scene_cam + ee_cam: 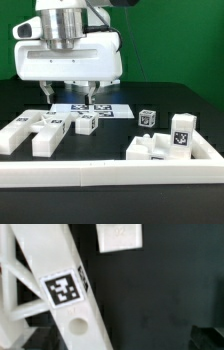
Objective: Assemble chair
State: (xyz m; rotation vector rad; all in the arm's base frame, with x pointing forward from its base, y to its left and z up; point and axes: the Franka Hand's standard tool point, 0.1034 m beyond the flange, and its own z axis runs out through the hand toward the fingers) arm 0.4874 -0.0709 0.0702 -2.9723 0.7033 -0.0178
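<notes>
Black table (120,128) is carrying the white blocky plastic chair parts (47,140), all loose and unjoined. The white two-finger gripper (69,94) is hovering over them, fingers apart, holding nothing. Picking seems in hand, calling for lowering squarely onto 1 part.

no legible text, coded tags (63,288) on chair parts (45,252)

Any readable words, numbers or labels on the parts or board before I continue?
None: no words, numbers or brands readable in either view.
On the small cube and the marker board: square tag patterns only.
On the white bar, wrist view: one square tag, no characters.
</notes>
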